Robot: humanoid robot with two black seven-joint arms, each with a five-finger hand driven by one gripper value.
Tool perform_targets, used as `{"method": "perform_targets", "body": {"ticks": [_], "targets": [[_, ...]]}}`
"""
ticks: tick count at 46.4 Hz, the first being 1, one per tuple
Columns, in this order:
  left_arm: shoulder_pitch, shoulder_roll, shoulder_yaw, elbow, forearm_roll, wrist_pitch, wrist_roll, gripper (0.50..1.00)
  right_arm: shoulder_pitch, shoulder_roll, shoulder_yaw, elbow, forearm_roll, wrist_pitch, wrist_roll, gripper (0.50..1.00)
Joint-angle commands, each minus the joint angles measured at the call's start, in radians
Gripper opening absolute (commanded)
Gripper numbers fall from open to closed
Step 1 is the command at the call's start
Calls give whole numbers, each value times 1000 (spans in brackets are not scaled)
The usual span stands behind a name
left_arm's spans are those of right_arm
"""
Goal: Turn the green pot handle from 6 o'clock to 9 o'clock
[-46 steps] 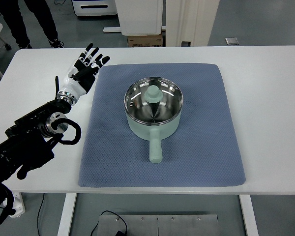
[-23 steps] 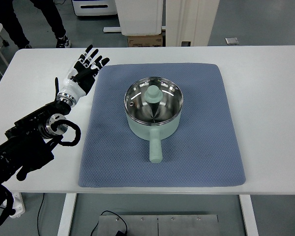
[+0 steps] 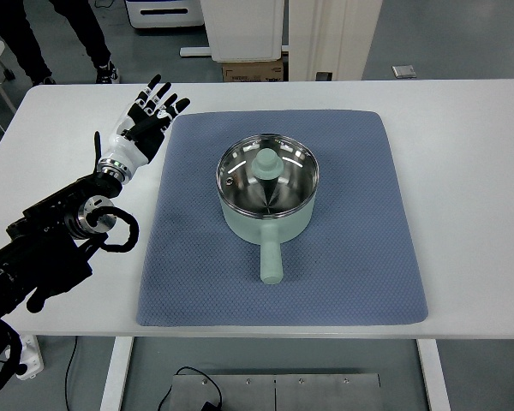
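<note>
A grey floor with white cabinet bases and a cardboard box point(image 3: 252, 72) is seen beyond the far edge of a white tabletop point(image 3: 471, 171); a person's dark trouser legs point(image 3: 34, 34) are visible at the upper left. A blue quilted mat point(image 3: 360, 214) is laid across the tabletop's middle. At the mat's centre a green pot point(image 3: 267, 195) is placed, its handle point(image 3: 271, 259) pointed toward the near edge. The left hand point(image 3: 144, 122) is held over the tabletop beside the mat's far-left corner, fingers point(image 3: 164, 100) spread and empty.
</note>
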State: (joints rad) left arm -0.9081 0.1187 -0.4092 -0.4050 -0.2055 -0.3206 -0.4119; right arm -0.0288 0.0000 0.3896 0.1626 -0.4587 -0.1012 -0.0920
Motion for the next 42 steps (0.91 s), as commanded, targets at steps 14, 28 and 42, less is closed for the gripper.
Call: {"method": "perform_targets", "body": {"ticks": [14,28,42], "targets": [[-20,36,0,-2,1,-6,-7,1000,0,0,0,0,0,0,0,1000],[-40,84,1,-17,58,-29,-80,1000,0,0,0,0,0,0,0,1000],[-49,311,3,-343,98,-46,-80,1000,0,0,0,0,0,0,1,1000]]}}
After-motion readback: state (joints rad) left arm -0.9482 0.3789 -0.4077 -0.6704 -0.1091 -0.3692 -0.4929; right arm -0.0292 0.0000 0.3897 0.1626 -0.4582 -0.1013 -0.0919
